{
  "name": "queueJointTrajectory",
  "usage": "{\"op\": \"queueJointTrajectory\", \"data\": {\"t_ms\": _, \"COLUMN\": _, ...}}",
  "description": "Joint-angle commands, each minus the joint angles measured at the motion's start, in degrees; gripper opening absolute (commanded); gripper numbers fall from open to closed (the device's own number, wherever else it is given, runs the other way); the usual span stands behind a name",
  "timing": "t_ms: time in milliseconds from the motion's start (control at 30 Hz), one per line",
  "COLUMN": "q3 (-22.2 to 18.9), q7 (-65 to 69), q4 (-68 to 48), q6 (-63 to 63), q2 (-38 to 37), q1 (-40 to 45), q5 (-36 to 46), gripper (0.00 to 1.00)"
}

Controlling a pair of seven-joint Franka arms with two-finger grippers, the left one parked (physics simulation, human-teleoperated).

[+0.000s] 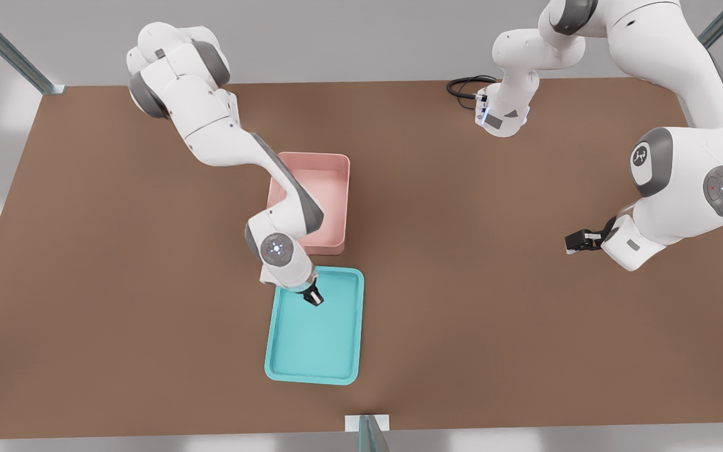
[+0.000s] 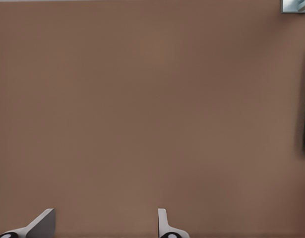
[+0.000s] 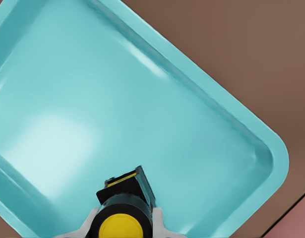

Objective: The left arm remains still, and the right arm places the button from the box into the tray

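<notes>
Right arm's pincer (image 1: 314, 297) clenched on the yellow-capped button (image 3: 121, 220), poised above the turquoise tray (image 1: 286, 351) near its end closest to the pink box (image 1: 336, 188), on the brown tabletop (image 1: 493, 282).

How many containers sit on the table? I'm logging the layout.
2: the pink box, partly behind the right arm, and the turquoise tray in front of it, where the gripper holds the button.
</notes>
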State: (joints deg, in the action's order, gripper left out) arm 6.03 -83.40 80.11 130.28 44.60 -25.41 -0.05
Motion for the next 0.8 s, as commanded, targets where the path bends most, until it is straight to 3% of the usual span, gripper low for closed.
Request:
{"op": "queueJointTrajectory", "data": {"t_ms": 0, "q3": 0.0, "q7": 1.0, "q4": -0.7, "q6": 2.3, "q2": 1.0, "q1": 0.1, "q5": -0.1, "gripper": 0.45}}
{"op": "queueJointTrajectory", "data": {"t_ms": 267, "q3": 0.1, "q7": 1.4, "q4": -2.9, "q6": 4.7, "q2": 4.9, "q1": 0.3, "q5": -0.6, "gripper": 0.48}}
{"op": "queueJointTrajectory", "data": {"t_ms": 300, "q3": 0.1, "q7": 2.1, "q4": -2.9, "q6": 4.7, "q2": 4.9, "q1": 0.3, "q5": -0.6, "gripper": 0.86}}
{"op": "queueJointTrajectory", "data": {"t_ms": 333, "q3": 0.1, "q7": 2.1, "q4": -2.8, "q6": 4.7, "q2": 4.9, "q1": 0.3, "q5": -0.6, "gripper": 1.0}}
{"op": "queueJointTrajectory", "data": {"t_ms": 400, "q3": 0.1, "q7": 2.5, "q4": -2.9, "q6": 4.5, "q2": 4.7, "q1": 0.3, "q5": -0.6, "gripper": 1.0}}
{"op": "queueJointTrajectory", "data": {"t_ms": 433, "q3": 0.1, "q7": 3.2, "q4": -2.9, "q6": 2.5, "q2": 1.4, "q1": 0.3, "q5": -0.5, "gripper": 1.0}}
{"op": "queueJointTrajectory", "data": {"t_ms": 467, "q3": 0.0, "q7": 6.9, "q4": -2.8, "q6": -7.0, "q2": -6.1, "q1": 0.3, "q5": -0.5, "gripper": 1.0}}
{"op": "queueJointTrajectory", "data": {"t_ms": 500, "q3": -0.1, "q7": 12.3, "q4": -2.8, "q6": -16.2, "q2": -12.8, "q1": 0.4, "q5": -0.6, "gripper": 1.0}}
{"op": "queueJointTrajectory", "data": {"t_ms": 533, "q3": -0.8, "q7": 16.8, "q4": -2.9, "q6": -20.4, "q2": -14.8, "q1": 0.9, "q5": -0.7, "gripper": 1.0}}
{"op": "queueJointTrajectory", "data": {"t_ms": 600, "q3": -0.8, "q7": 43.2, "q4": -2.9, "q6": -29.2, "q2": -18.7, "q1": 6.5, "q5": 1.9, "gripper": 1.0}}
{"op": "queueJointTrajectory", "data": {"t_ms": 633, "q3": -8.7, "q7": 65.5, "q4": -2.9, "q6": -37.9, "q2": -21.4, "q1": 7.9, "q5": 3.8, "gripper": 1.0}}
{"op": "queueJointTrajectory", "data": {"t_ms": 667, "q3": -17.4, "q7": 75.3, "q4": -3.6, "q6": -41.4, "q2": -22.0, "q1": 8.5, "q5": 2.7, "gripper": 1.0}}
{"op": "queueJointTrajectory", "data": {"t_ms": 700, "q3": -19.0, "q7": 80.0, "q4": -4.7, "q6": -41.3, "q2": -21.9, "q1": 11.9, "q5": 2.6, "gripper": 1.0}}
{"op": "queueJointTrajectory", "data": {"t_ms": 767, "q3": -18.5, "q7": 90.2, "q4": -4.7, "q6": -41.2, "q2": -21.9, "q1": 15.5, "q5": 2.9, "gripper": 1.0}}
